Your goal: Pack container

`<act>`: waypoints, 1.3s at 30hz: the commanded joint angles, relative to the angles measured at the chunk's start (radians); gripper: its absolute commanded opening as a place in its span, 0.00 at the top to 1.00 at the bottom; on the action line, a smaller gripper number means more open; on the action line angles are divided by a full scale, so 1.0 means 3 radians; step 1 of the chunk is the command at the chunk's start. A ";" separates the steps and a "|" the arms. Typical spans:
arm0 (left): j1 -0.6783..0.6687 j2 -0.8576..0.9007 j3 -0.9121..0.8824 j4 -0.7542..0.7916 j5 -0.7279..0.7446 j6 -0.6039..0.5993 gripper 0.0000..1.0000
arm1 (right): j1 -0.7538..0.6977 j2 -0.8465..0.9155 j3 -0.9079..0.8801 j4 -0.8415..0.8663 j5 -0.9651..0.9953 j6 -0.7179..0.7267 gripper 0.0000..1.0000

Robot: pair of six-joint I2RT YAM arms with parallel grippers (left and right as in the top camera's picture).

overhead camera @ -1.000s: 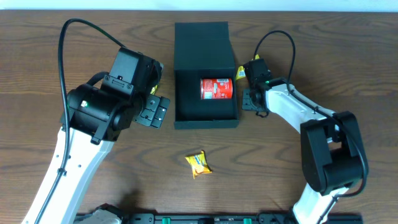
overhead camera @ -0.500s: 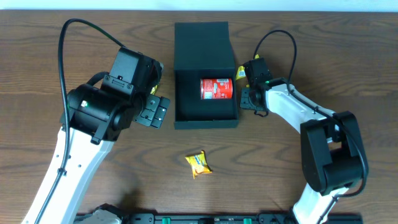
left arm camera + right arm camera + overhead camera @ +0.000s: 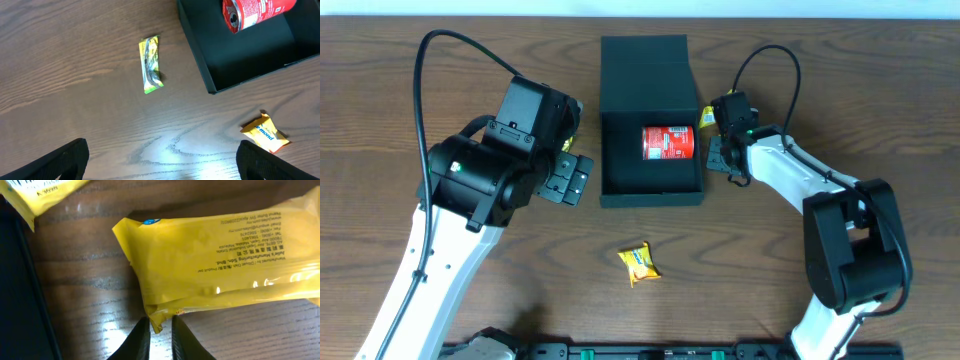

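Note:
The container [image 3: 650, 185] is a dark open box with its flap lid standing at the back, and a red can [image 3: 668, 142] lies inside. My right gripper [image 3: 720, 152] is just right of the box. In the right wrist view its fingers [image 3: 160, 335] are pinched on the corner of a yellow snack packet [image 3: 225, 265] lying on the table. A second yellow packet [image 3: 40, 192] lies beside it. My left gripper [image 3: 162, 165] is open and empty above the table left of the box. A green-yellow packet [image 3: 150, 65] lies ahead of it.
Another yellow packet [image 3: 639, 263] lies on the table in front of the box; it also shows in the left wrist view [image 3: 265, 132]. The box wall [image 3: 15, 280] is close on the right gripper's left.
The right gripper has shifted slightly toward the back along the box's right side. The left arm, the can and the packets have not moved.

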 commanded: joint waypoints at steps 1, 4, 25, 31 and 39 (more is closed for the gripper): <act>0.0008 0.0020 0.0036 0.0004 -0.0033 0.0045 0.05 | -0.0018 0.0033 -0.0018 0.0031 0.0122 0.0057 0.88; 0.0008 0.0020 0.0036 0.0008 -0.0033 0.0045 0.05 | -0.0018 0.0033 -0.0018 0.0066 0.0148 0.0058 0.99; 0.0008 0.0022 0.0036 0.0080 -0.0032 0.0043 0.04 | -0.0015 -0.0718 -0.0004 -0.0170 -0.0057 0.0081 0.99; 0.0008 0.0022 0.0036 0.0095 -0.0032 0.0045 0.05 | -0.0015 -0.1241 0.0014 -0.0193 -0.0156 0.0083 0.98; 0.0008 0.0022 0.0036 0.0088 -0.0032 0.0043 0.05 | -0.0013 -0.1465 0.0230 -0.0244 -0.0412 0.0108 0.98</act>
